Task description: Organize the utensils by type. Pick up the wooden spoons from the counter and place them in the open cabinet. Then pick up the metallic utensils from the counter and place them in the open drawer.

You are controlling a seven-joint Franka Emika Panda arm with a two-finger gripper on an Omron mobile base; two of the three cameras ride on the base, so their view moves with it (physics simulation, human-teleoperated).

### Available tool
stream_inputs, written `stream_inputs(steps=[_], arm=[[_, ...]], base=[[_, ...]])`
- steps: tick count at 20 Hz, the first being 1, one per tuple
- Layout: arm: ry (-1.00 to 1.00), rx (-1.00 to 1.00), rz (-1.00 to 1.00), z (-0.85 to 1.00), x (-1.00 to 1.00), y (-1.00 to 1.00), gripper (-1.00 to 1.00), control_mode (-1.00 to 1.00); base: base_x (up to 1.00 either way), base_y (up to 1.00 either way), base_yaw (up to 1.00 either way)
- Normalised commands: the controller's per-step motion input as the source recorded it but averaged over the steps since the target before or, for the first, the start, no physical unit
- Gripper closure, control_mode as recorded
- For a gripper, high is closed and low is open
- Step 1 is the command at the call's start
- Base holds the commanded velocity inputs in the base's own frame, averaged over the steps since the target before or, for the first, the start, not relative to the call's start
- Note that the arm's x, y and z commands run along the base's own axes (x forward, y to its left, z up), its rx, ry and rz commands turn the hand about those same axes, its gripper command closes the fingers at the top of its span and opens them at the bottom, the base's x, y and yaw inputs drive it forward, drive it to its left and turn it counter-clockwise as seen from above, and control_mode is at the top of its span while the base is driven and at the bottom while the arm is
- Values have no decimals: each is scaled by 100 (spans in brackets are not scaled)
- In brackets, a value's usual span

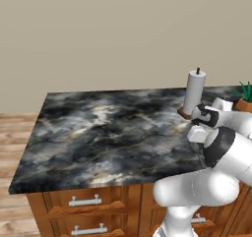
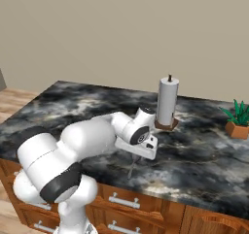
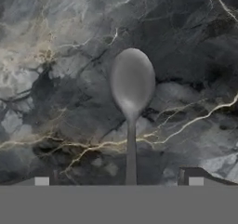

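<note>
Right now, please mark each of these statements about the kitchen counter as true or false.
1. A grey metal spoon lies flat on the marble counter. True.
2. The pincer is shut on the spoon. False: its fingers stand open, one on each side of the handle, nothing held.
3. The paper-towel roll stands upright. True.
4. The small plant sits between the roll and the arm. False: it stands beyond the roll, near the counter's far right end.
5. The spoon's bowl points away from the pincer in the hand view. True.
</note>
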Motion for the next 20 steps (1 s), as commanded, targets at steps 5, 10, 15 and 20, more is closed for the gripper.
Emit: stream_inputs(steps=[5, 10, 15, 20], arm=[[10, 0, 0, -50, 34, -6, -100, -100], [11, -2, 1, -46, 20, 0, -100, -100], [2, 0, 4, -34, 1, -6, -100, -100], [0, 0, 3, -31, 0, -8, -100, -100]], base=[[0, 0, 0], [0, 0, 0], [0, 0, 0], [0, 0, 0]])
